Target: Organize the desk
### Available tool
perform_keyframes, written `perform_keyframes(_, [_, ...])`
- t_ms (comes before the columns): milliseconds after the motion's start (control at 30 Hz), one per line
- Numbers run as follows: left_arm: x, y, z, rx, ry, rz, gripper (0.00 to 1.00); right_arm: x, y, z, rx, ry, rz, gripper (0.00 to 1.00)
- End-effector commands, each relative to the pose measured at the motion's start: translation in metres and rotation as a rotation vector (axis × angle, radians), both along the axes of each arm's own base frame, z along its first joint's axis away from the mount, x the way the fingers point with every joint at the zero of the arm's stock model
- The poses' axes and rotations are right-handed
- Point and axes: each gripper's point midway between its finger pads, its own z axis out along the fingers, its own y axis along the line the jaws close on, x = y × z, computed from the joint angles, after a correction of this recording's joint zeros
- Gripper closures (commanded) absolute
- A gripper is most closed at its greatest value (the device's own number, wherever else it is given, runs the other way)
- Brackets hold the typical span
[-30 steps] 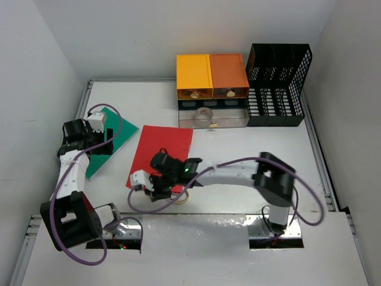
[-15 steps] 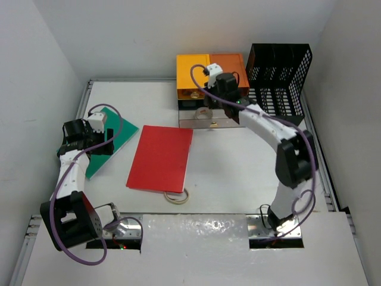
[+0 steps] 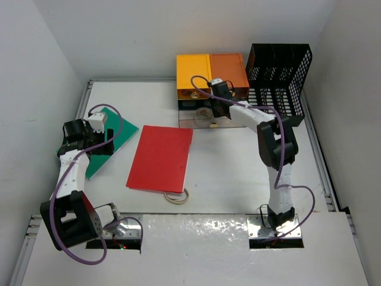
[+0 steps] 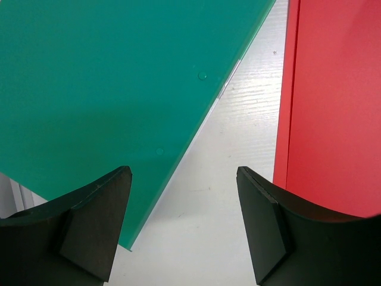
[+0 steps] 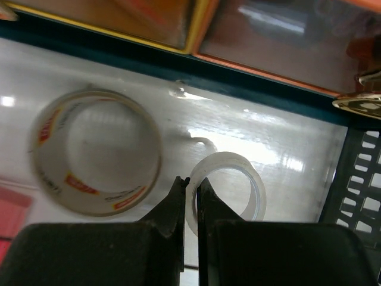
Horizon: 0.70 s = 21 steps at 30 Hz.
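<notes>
Left hand (image 4: 183,174) hangs open over the bench (image 4: 238,119). Right hand (image 5: 190,186), at the bench's far side, seemingly pinches a small tape ring (image 5: 258,195).

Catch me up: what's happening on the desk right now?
The right fingers are shut on the rim of a small clear tape roll, holding it over the open clear drawer beside a larger tape roll. The left fingers hover open, holding nothing, over the gap between the green folder and the red folder on the desk. A tan ring, likely a rubber band, lies at the red folder's near edge.
</notes>
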Motion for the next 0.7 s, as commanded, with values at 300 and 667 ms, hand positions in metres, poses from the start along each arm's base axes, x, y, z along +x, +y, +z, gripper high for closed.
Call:
perform_keyframes(300, [0.010, 0.003, 0.012, 0.011, -0.044, -0.013, 0.30, 0.027, 0.010, -0.025, 0.053, 0.042, 0.020, 1.00])
perform_keyframes(667, [0.010, 0.004, 0.013, 0.011, -0.045, -0.011, 0.30, 0.022, 0.056, -0.016, 0.235, 0.040, 0.213, 0.92])
